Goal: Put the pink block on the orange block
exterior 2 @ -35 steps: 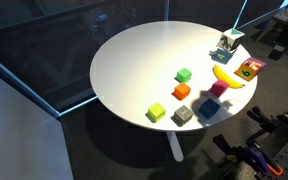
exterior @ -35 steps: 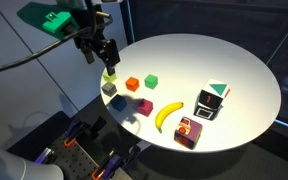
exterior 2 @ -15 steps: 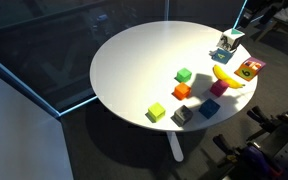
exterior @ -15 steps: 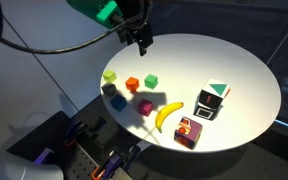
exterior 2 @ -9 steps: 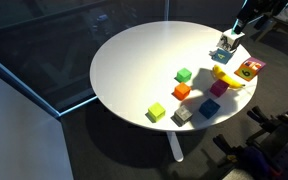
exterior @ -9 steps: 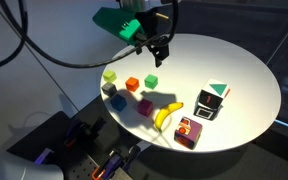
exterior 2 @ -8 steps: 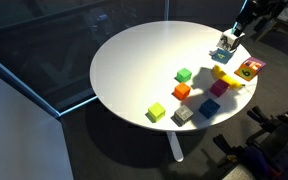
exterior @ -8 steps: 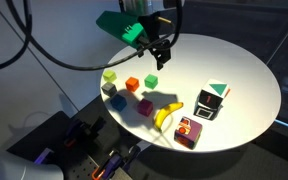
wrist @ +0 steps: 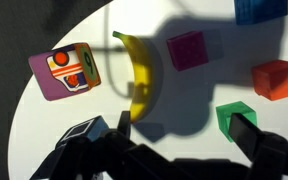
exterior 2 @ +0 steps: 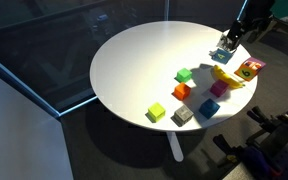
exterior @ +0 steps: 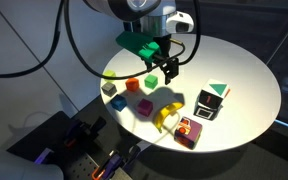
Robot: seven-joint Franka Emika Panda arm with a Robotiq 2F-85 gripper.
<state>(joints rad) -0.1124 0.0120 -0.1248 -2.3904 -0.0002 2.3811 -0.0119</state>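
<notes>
The pink block (exterior: 144, 106) lies on the round white table (exterior: 244, 70) next to the banana (exterior: 165, 117). It also shows in an exterior view (exterior 2: 219, 88) and in the wrist view (wrist: 187, 48). The orange block (exterior: 132, 84) sits apart from it, beside the small green cube (exterior: 151, 80). The orange block also shows in an exterior view (exterior 2: 182, 91) and in the wrist view (wrist: 276, 79). My gripper (exterior: 169, 70) hangs open and empty above the table, close to the green cube (wrist: 236, 118). In the wrist view my gripper (wrist: 184, 135) holds nothing.
A yellow-green cube (exterior: 111, 75), a grey cube (exterior: 108, 89) and a blue cube (exterior: 119, 101) lie near the table's edge. A pink-and-orange patterned box (exterior: 189, 131) and a black, white and green box (exterior: 212, 100) stand beyond the banana (wrist: 139, 75).
The arm has swung across the table from beside the yellow-green cube to above the green cube and banana, and has come lower. The blocks have not moved.
</notes>
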